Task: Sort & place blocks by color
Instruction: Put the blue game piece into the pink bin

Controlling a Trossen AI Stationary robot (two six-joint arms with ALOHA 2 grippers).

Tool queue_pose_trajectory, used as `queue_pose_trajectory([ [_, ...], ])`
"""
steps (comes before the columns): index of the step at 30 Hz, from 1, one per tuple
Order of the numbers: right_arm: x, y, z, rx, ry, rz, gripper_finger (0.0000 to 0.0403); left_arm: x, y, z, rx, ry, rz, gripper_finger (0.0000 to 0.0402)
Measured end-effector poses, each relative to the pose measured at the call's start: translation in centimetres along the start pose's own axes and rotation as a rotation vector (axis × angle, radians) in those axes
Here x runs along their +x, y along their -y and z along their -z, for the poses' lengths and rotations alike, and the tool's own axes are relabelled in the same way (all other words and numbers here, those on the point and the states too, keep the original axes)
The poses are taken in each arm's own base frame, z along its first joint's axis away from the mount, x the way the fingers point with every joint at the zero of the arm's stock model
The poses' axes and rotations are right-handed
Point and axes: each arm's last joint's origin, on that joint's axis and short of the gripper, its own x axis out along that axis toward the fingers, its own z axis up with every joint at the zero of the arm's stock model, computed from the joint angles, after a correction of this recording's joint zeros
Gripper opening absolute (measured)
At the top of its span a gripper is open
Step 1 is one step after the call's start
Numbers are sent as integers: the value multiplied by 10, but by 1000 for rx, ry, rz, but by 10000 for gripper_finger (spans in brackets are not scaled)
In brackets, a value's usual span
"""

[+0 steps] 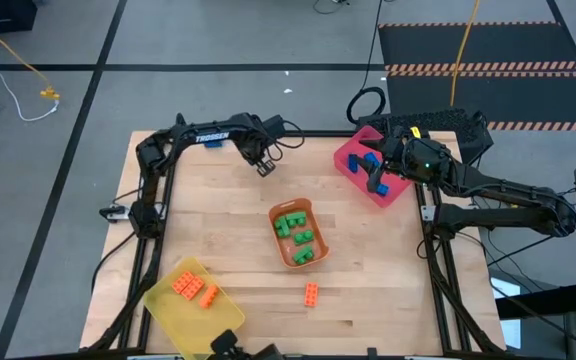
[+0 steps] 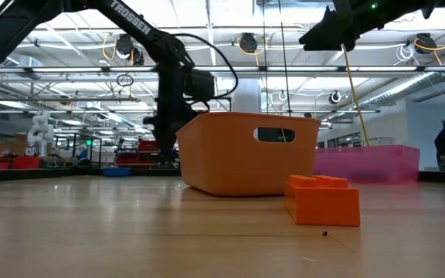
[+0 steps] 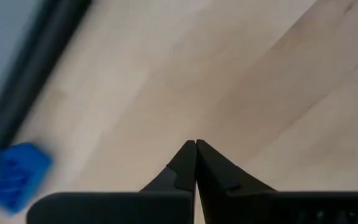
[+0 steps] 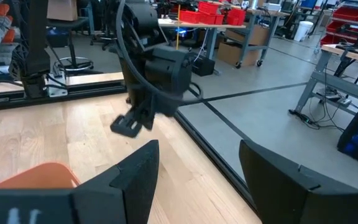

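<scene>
Your left hand [image 1: 265,169]: fingers together, empty, above bench [image 1: 218,230] | your right hand [image 1: 380,186]: fingers apart, over pink tray [image 1: 348,160] | one orange block [image 1: 311,293] loose.

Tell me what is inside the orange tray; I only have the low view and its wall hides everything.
Observer: Only green blocks lie in the orange tray, as the high view shows.
Operator: Report the left gripper.
Observer: The left gripper is shut on nothing, over the bare table beyond that tray.
Operator: Check the yellow tray.
Observer: The yellow tray holds two orange blocks.
</scene>
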Motion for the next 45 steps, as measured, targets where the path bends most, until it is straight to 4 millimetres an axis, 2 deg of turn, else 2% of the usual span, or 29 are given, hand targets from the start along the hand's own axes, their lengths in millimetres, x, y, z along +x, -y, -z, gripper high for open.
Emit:
queue_pose_trajectory([
  [5, 0, 0, 0, 0, 0, 0, 216, -25, -21, 14, 95, -50, -149, 51],
  [11, 0, 0, 0, 0, 0, 0, 216, -48, -53, 26, 73, -52, -197, 151],
  [16, 0, 0, 0, 3, 0, 0, 216, -44, -96, 33, -20, -121, -192, 237],
  [20, 0, 0, 1, 4, -15, -1, 216, -38, -124, 38, -6, -151, -132, 279],
  [24, 0, 0, 2, -2, -17, -1, 216, -33, -142, 41, 78, -152, -94, 295],
  [28, 0, 0, 1, -23, -16, -1, 216, -25, -152, 42, 118, -149, -10, 296],
  [38, 0, 0, 1, -31, -16, -1, 216, 18, -157, 39, 160, -277, 8, 296],
  [45, 0, 0, 1, -33, -16, -1, 216, 25, -161, 35, 187, -250, -22, 296],
])
